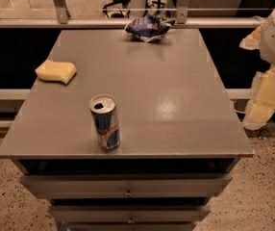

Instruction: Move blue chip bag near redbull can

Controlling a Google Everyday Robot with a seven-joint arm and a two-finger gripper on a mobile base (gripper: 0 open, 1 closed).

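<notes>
The blue chip bag, crinkled dark blue foil with white patches, lies at the far edge of the grey table, near its middle. The redbull can, slim, blue and silver with an opened silver top, stands upright near the front edge, left of centre. The bag and the can are far apart, almost the table's full depth. My gripper hangs with the white arm off the table's right side, beyond the right edge, away from both the bag and the can, and holds nothing that I can see.
A yellow sponge lies at the table's left side. Drawers sit under the tabletop at the front. A rail and glass partition run behind the table's far edge. Speckled floor surrounds the table.
</notes>
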